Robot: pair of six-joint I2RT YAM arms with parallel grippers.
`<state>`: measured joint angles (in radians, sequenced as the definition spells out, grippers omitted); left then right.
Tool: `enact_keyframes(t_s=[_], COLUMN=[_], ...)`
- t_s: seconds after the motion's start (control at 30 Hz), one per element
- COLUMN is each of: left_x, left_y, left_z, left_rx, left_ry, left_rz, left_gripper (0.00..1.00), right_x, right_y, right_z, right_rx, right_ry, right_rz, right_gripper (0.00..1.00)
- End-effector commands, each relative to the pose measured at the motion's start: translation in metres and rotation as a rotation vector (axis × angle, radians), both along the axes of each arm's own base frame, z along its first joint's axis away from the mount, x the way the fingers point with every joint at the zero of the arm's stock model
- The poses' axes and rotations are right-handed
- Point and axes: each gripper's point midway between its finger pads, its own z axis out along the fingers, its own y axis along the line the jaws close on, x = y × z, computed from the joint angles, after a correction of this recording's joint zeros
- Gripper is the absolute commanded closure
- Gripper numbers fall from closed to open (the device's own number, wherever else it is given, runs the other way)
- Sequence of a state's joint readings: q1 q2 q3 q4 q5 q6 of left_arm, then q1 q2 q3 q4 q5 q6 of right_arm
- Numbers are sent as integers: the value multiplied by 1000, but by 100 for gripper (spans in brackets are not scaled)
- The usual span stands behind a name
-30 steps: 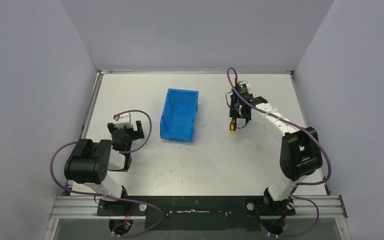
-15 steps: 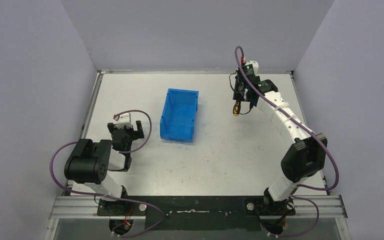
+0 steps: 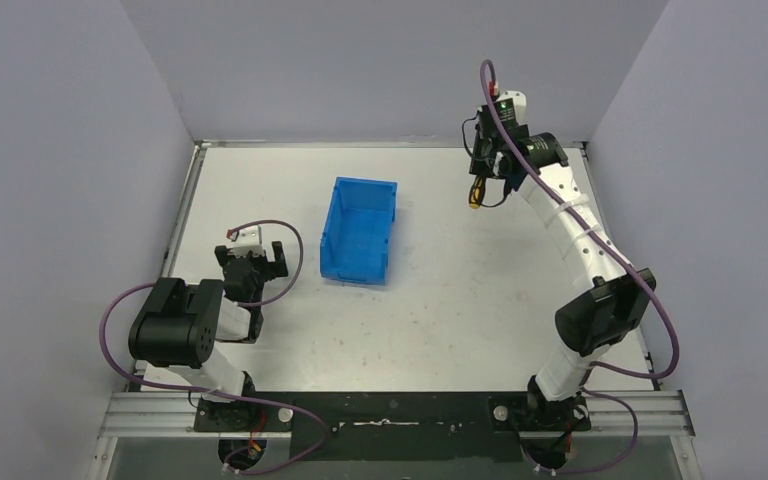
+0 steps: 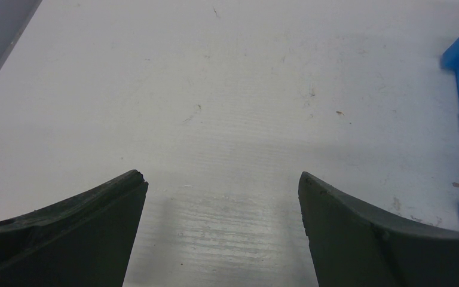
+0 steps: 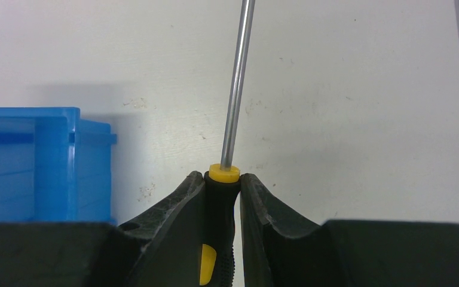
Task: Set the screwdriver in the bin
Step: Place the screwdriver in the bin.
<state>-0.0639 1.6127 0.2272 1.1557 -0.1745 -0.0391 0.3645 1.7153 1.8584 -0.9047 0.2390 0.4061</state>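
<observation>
White tabletop [image 3: 440, 300], grey walls [image 3: 360, 60], screwdriver [image 5: 237, 89] clamped by its yellow-and-black handle in the right gripper [image 5: 222, 178], shaft jutting past the fingertips, blue bin [image 3: 360, 232] well apart to that gripper's left, left gripper [image 4: 221, 182] spread wide near the bin.

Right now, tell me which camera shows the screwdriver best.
Right wrist: the screwdriver is close up, with its yellow-and-black handle pinched between the fingers and its shaft pointing away. Top external shows only a tiny, distant yellow speck. Left wrist shows none of it.
</observation>
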Motion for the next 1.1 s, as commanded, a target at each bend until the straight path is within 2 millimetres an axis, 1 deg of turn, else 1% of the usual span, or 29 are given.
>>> enact_keyframes(t_s=[0.0, 0.13, 0.27, 0.37, 0.53, 0.77, 0.9, 1.07], left_x=[13, 13, 13, 13, 13, 13, 13, 13], left_y=[-1, -1, -1, -1, -1, -1, -1, -1], left_z=[22, 22, 22, 22, 22, 22, 22, 22], left_rx=[1, 2, 1, 2, 1, 1, 0, 1], left_ry=[-79, -80, -79, -81, -80, -82, -80, -80], left_rz=[-6, -6, -5, -5, -5, -6, -6, -6], left_gripper=[3, 3, 3, 3, 3, 3, 3, 3], right_x=[-1, -5, -9, -12, -15, -19, -20, -15], right_y=[16, 39, 71, 94, 137, 190, 215, 238], right_z=[19, 22, 25, 23, 11, 0, -9, -27], right_rx=[13, 28, 40, 51, 85, 133, 148, 159], right_ry=[-37, -47, -56, -57, -43, -55, -55, -55], right_rz=[14, 42, 79, 102, 143, 215, 247, 273], right_gripper=[100, 100, 100, 100, 100, 100, 100, 100])
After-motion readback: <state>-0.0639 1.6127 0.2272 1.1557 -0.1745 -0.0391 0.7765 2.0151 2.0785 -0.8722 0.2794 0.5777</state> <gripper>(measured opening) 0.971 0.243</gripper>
